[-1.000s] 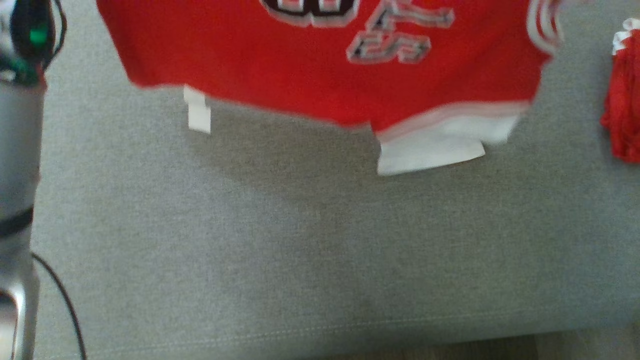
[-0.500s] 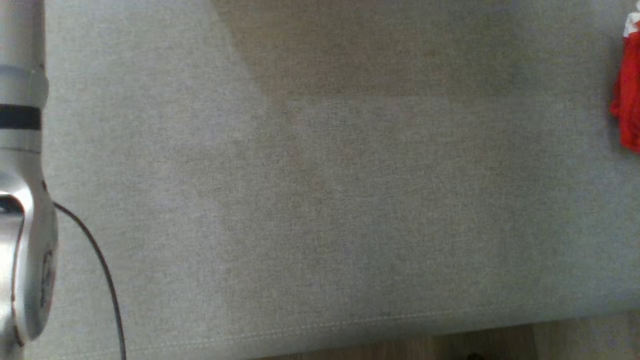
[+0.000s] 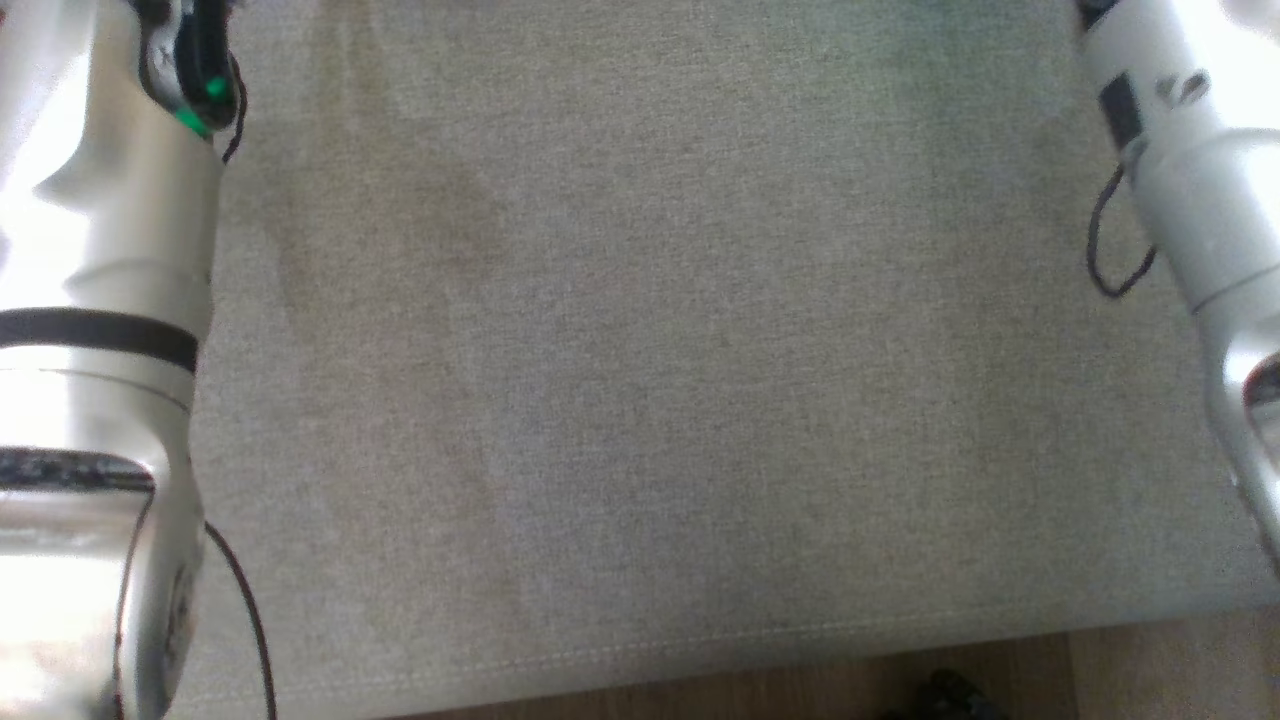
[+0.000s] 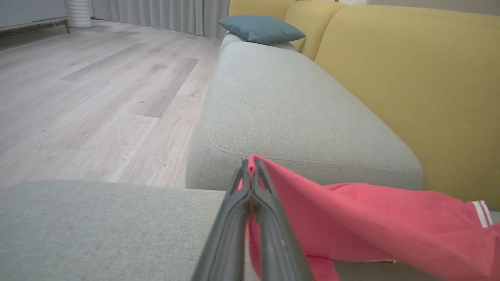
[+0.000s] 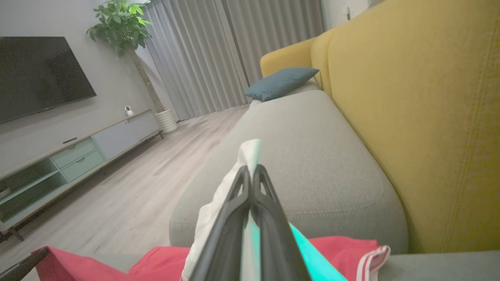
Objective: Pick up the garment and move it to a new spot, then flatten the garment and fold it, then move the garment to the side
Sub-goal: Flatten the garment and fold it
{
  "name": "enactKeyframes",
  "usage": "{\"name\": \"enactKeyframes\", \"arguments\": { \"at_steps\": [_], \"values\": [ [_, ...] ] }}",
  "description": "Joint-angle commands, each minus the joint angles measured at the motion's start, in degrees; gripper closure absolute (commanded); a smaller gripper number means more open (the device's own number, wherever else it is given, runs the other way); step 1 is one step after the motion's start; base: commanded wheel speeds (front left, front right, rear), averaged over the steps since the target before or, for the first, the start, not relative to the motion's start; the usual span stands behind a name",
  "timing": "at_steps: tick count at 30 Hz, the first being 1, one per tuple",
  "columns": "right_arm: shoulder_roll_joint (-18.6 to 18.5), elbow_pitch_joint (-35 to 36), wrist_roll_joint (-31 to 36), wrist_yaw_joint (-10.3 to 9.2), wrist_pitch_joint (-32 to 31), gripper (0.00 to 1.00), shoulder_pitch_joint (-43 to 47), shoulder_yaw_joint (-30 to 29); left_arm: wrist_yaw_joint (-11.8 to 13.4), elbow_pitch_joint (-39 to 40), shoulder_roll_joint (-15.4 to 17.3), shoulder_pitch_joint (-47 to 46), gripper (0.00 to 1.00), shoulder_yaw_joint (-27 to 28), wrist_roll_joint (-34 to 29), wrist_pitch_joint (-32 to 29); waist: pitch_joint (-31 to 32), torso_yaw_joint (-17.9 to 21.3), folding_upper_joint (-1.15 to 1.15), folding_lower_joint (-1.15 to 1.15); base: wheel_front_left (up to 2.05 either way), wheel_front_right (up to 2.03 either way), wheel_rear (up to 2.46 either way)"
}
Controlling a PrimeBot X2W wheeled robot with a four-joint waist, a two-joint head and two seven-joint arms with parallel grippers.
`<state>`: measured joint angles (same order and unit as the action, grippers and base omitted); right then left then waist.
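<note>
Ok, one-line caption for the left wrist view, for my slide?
Shut left tool pinching the red garment over the grey sofa seat, blue cushion beyond.

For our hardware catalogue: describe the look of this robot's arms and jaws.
The left arm: glossy silver-white rounded shell, black band round it, green light near the wrist, thin black cable alongside. The right arm: same pale shell, small dark marking, looped black cable. Each arm's jaws: long, dark grey, tapering, slotted near the tips.
</note>
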<state>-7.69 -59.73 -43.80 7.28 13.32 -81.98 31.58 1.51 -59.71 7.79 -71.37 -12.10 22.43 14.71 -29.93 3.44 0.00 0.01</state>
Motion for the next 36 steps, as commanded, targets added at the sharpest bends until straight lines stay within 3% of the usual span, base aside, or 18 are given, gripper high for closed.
{"name": "enactKeyframes", "arguments": {
  "at_steps": [1,6,10,18,24,28,36],
  "values": [
    [0.4,3.0,-1.6,0.21,1.1,1.00,1.5,1.0,-0.4,1.7,1.9,-0.1,1.00,1.5,-0.8,0.3,0.0,0.0,0.00,-0.01,0.00,0.00,0.00],
    [-3.1,9.5,-4.0,0.21,1.6,1.00,9.4,3.6,-1.2,3.5,2.2,5.1,1.00,3.7,-1.0,0.3,1.0,0.4,0.00,-0.01,0.00,0.00,0.00],
    [-6.5,20.0,-3.3,0.21,1.7,1.00,19.0,-0.1,-2.1,9.8,2.1,12.1,1.00,6.0,-1.5,0.3,2.5,0.7,0.00,-0.01,0.00,0.00,0.00],
    [-9.2,36.4,5.5,0.21,1.7,1.00,43.5,-5.4,-1.4,26.6,1.9,33.3,1.00,9.8,-4.4,0.3,7.8,1.9,0.00,-0.01,0.00,0.00,0.00],
    [-8.3,41.5,13.2,0.21,1.0,1.00,56.9,-11.1,-0.2,35.9,0.9,46.3,1.00,10.4,-5.8,0.3,11.3,1.6,0.00,-0.01,0.00,0.00,0.00],
    [-6.5,48.8,18.9,0.21,-2.9,1.00,66.7,-17.5,1.1,42.5,0.7,55.2,1.00,9.8,-6.4,-0.8,13.4,1.2,0.00,-0.01,0.00,0.00,0.00],
    [-1.6,66.0,27.0,0.21,-13.9,1.00,82.7,-25.6,5.0,60.3,0.3,71.1,1.00,8.0,-7.1,-11.1,15.5,0.5,0.00,-0.01,0.00,0.00,0.00]
  ]
}}
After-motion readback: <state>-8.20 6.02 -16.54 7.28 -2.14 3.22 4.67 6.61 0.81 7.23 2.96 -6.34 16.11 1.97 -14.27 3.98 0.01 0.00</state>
